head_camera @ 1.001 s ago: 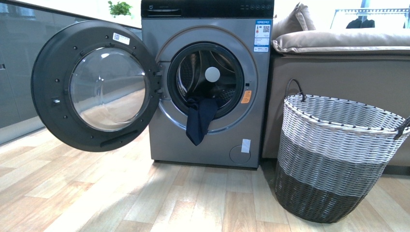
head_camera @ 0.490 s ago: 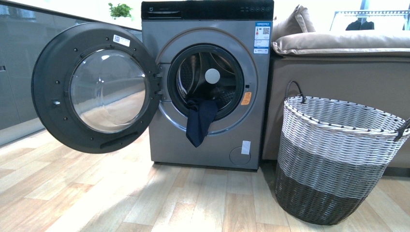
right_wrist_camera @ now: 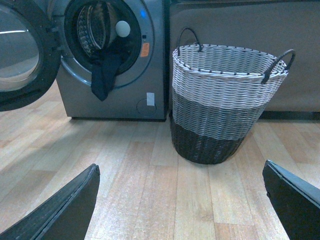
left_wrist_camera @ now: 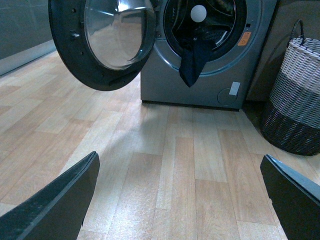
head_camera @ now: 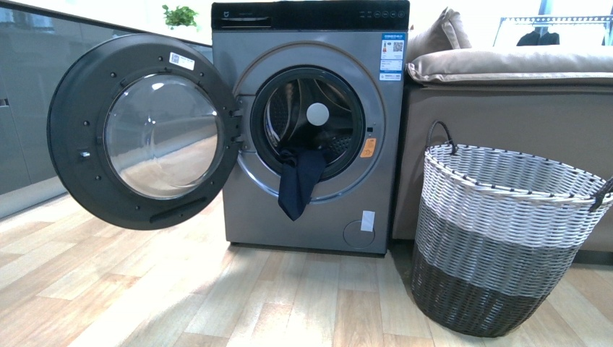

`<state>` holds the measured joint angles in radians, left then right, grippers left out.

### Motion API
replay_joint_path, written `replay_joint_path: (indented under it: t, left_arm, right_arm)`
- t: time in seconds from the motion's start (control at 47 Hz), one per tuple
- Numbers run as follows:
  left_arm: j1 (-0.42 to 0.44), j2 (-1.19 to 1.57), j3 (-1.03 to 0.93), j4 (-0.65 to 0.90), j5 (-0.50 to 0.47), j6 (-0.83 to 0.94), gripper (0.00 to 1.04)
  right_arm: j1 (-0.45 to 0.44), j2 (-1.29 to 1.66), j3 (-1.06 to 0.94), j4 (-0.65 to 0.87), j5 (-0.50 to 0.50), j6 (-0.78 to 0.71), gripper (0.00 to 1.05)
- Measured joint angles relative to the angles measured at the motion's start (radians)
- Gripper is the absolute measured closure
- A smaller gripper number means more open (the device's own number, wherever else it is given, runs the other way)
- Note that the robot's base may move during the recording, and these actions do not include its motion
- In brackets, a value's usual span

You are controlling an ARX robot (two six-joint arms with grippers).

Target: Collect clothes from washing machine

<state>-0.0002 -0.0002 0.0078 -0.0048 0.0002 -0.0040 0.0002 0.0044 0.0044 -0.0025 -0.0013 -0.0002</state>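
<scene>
The grey washing machine (head_camera: 318, 202) stands ahead with its round porthole door (head_camera: 141, 130) swung open to the left. A dark navy garment (head_camera: 298, 184) hangs limp over the lower rim of the drum opening, half inside. It also shows in the left wrist view (left_wrist_camera: 192, 60) and the right wrist view (right_wrist_camera: 105, 72). Neither arm shows in the front view. My left gripper (left_wrist_camera: 180, 200) is open and empty above the wood floor, well short of the machine. My right gripper (right_wrist_camera: 181, 200) is open and empty, facing the basket.
A woven white, grey and black basket (head_camera: 499, 238) with dark handles stands on the floor right of the machine, also in the right wrist view (right_wrist_camera: 225, 100). A beige sofa (head_camera: 506, 79) is behind it. A grey wall runs along the left.
The view has shifted very slightly downward since one second ago; the garment, door and basket have not moved.
</scene>
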Motion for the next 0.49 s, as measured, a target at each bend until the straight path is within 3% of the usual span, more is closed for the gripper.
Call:
replay_joint_path:
  t: [0.49]
  left_arm:
    - [0.000,0.000,0.000,0.000,0.000,0.000,0.06]
  right_arm:
    - [0.000,0.000,0.000,0.000,0.000,0.000,0.08]
